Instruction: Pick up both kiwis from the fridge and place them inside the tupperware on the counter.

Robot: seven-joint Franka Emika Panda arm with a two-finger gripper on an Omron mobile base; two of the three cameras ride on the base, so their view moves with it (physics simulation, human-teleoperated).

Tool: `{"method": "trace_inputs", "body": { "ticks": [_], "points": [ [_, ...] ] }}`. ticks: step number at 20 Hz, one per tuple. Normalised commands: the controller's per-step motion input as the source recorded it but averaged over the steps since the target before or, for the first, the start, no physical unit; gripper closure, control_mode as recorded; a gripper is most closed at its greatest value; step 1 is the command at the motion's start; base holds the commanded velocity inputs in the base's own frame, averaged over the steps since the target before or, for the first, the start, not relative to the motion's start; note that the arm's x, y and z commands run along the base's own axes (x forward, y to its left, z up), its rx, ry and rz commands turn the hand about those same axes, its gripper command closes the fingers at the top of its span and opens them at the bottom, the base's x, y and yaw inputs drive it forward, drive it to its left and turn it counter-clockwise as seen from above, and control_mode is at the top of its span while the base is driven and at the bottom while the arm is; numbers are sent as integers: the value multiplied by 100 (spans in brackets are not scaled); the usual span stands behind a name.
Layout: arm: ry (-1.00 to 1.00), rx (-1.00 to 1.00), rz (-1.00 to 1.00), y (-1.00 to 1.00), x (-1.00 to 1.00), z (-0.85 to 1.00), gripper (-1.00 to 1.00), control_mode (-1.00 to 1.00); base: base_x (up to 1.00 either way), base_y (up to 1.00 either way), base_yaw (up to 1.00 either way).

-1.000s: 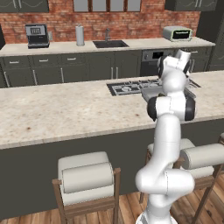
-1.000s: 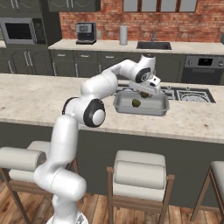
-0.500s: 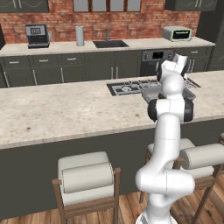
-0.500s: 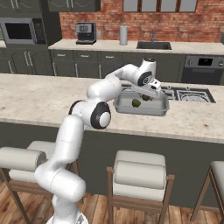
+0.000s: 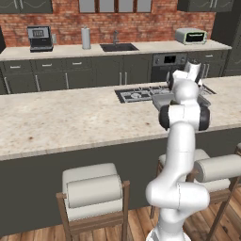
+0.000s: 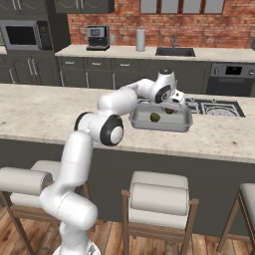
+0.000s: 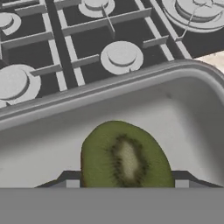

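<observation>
The grey tupperware (image 6: 159, 127) sits on the beige counter (image 6: 40, 107) just in front of the cooktop. One kiwi (image 6: 155, 117) lies inside it, left of centre. My gripper (image 6: 172, 106) reaches down into the tray's right half, shut on the second kiwi (image 6: 170, 111). In the hand view this kiwi (image 7: 124, 159) shows a green cut face between my two fingertips, just above the tray floor, with the tupperware rim (image 7: 131, 78) beyond it. In the left base view my arm covers most of the tupperware (image 5: 162, 99). The fridge is out of view.
The black cooktop (image 6: 214, 106) with its burners (image 7: 120, 56) lies right behind the tray. Padded stools (image 6: 158, 196) stand along the counter's near side. A back counter holds a sink (image 5: 116, 46), a coffee machine (image 5: 39, 37) and a toaster oven (image 5: 190, 35).
My hand has come down a little over the right half of the tupperware, still holding the kiwi. The kiwi lying in the tray has not moved.
</observation>
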Motion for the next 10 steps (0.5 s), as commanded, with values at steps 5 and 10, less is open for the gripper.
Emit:
{"method": "trace_inputs", "body": {
  "ticks": [5,10],
  "points": [
    [-11,-13,0,0,-28,-42,100,-100,0,0,0],
    [0,-7,0,0,-30,-41,-100,-100,0,0,0]
  ]
}}
